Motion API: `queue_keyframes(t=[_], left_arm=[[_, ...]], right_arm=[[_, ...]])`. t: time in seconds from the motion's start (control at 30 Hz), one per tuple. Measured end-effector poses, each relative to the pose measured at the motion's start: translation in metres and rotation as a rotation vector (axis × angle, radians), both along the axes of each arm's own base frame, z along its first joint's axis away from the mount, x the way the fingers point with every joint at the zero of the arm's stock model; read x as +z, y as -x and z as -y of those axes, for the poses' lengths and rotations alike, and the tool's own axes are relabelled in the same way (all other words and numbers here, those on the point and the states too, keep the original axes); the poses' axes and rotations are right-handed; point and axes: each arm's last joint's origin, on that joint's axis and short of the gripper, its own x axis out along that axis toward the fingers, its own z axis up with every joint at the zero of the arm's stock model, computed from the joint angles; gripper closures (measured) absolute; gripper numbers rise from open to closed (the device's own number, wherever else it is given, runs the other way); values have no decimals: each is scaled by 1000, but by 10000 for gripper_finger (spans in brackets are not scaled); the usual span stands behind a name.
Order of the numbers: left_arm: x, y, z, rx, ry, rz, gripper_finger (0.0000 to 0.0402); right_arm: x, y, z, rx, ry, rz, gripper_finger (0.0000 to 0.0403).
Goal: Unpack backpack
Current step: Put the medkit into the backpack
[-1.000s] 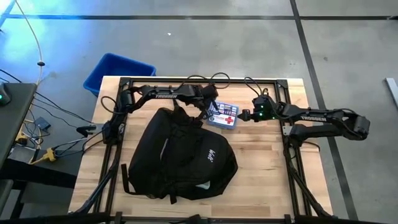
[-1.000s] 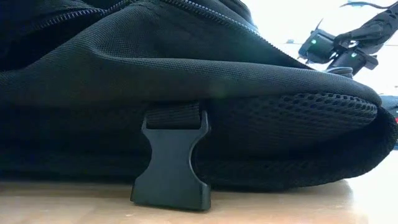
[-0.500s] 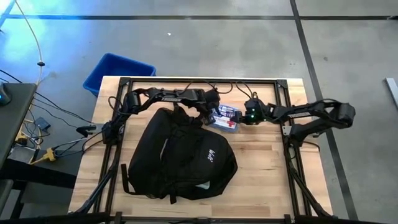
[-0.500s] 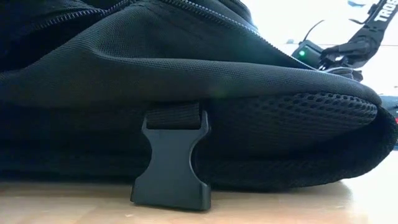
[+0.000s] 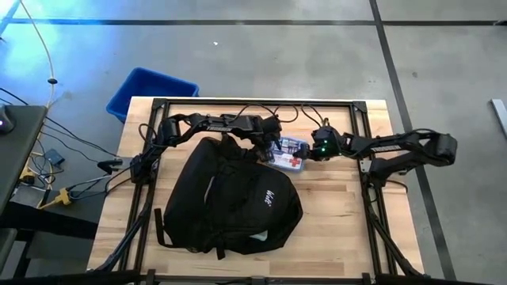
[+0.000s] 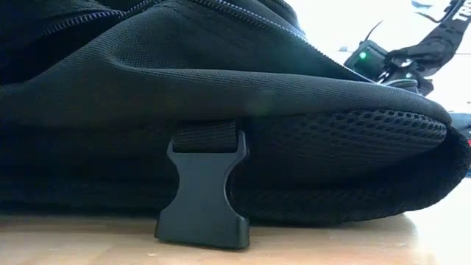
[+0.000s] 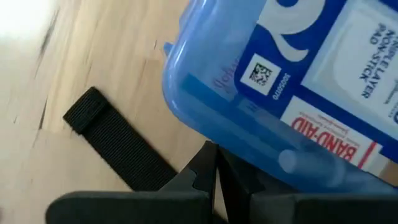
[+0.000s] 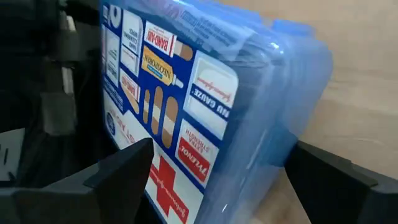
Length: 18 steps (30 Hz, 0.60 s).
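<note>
Right wrist view | blue first-aid box (image 8: 205,118) labelled "BAND-AID", "NEOSPORIN", red cross | right gripper (image 8: 217,180) fingers apart around box | left gripper (image 5: 272,145) fingers together, touching box | backpack (image 5: 230,198) mid-table.

both arms reach inward along the far side and meet near the middle, their tips close together. the left pincer (image 5: 273,142) points toward the right arm, its two dark fingers (image 7: 205,180) pressed together with only a thin seam between them. the right pincer (image 5: 305,150) points back toward the left one, its fingers (image 8: 118,171) spread wide apart.
</note>
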Motion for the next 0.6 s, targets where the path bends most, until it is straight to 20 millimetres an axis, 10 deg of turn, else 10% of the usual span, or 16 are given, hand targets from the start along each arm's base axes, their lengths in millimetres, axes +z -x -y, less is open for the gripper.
queue_keyframes(t=[0.2, 0.6], left_arm=[[3, -12, 11, -51, 33, 104, 401], [6, -15, 16, -74, -25, 111, 401]], right_arm=[[31, -16, -3, 124, 197, 294, 68], [21, -11, -9, 91, 175, 123, 126]])
